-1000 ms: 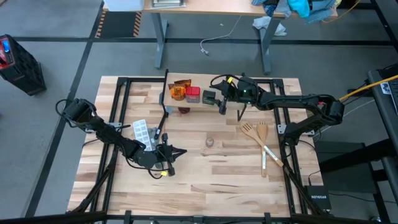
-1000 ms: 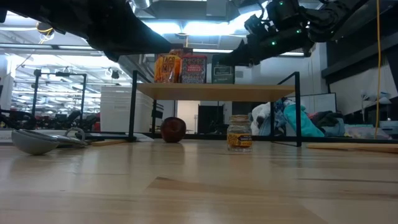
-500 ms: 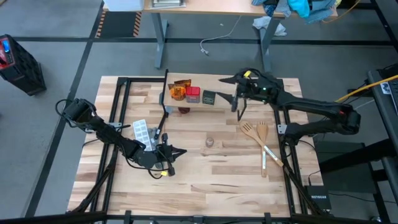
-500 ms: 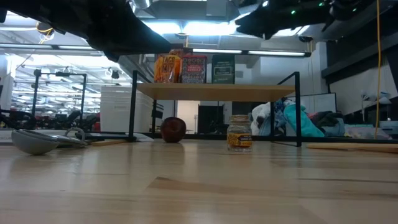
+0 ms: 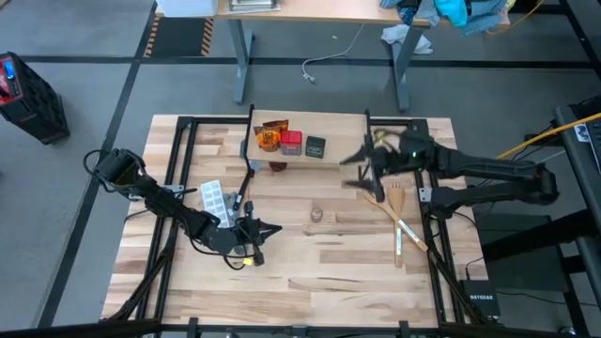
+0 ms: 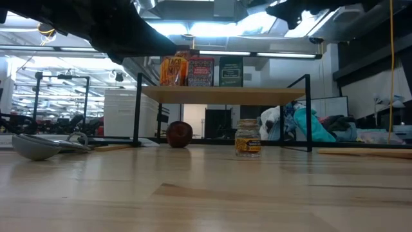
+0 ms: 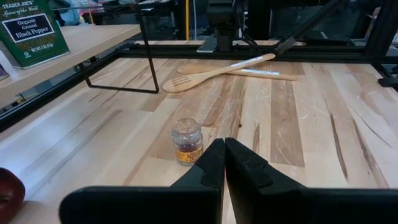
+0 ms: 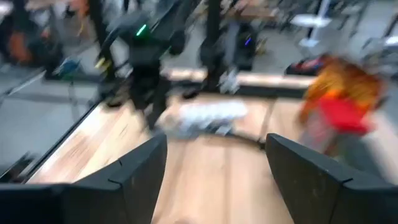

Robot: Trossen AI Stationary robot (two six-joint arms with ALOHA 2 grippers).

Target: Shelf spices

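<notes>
The shelf [image 5: 329, 154] stands at the table's far middle on thin black legs. Orange packets [image 5: 270, 137], a red box [image 5: 291, 143] and a dark grey box [image 5: 315, 146] stand side by side on its left part, and show upright in the low view too [image 6: 231, 71]. The small jar [image 5: 316, 215] stands on its base on the table in front of the shelf [image 7: 186, 140]. My right gripper [image 5: 349, 171] hangs open near the shelf's right end, holding nothing [image 8: 214, 143]. My left gripper [image 5: 272, 228] is shut, left of the jar and pointing at it [image 7: 224, 163].
A white blister tray [image 5: 213, 198] lies by my left arm. Two wooden utensils [image 5: 394, 211] lie at the table's right. A dark red round object [image 5: 279, 167] sits under the shelf. Black frame rails [image 5: 183, 150] run along the table's sides.
My right gripper has drawn back from the dark grey box toward the table's right edge, then a little toward the near edge, rising above the shelf. The box stays upright on the shelf beside the red box. My left arm has kept still.
</notes>
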